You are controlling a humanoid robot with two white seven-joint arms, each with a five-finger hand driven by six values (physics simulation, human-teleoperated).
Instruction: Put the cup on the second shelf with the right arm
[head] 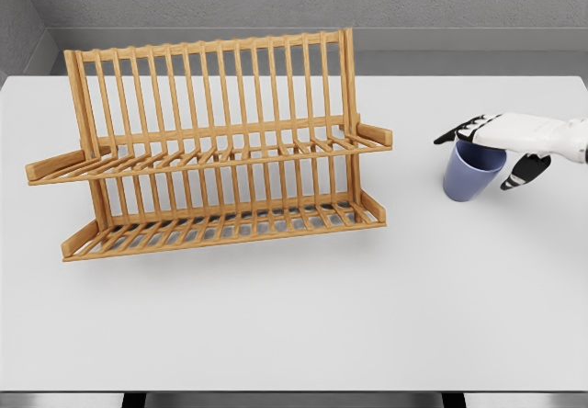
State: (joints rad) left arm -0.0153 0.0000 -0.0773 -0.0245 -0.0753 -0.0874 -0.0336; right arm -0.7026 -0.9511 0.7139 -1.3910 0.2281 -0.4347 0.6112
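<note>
Where the white counter [276, 316] meets grey walls, the blue cup [470, 175] stands upright near its right edge, right robot hand [496, 146] spread over the rim, fingers not closed; wooden rack [216, 146] left.

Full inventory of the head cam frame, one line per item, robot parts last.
dish rack: 1, light wood, two slatted shelves, both bare, left half of the table.
cup: 1, blue-purple, upright with its mouth up, on the table to the right of the rack.
table: 1, white, fills most of the view.
wall: 1, grey, behind the table.
right hand: 1, white with black fingertips, enters from the right edge, sits over the cup's rim with fingers spread; no closed grasp visible.
left arm: not in view.
</note>
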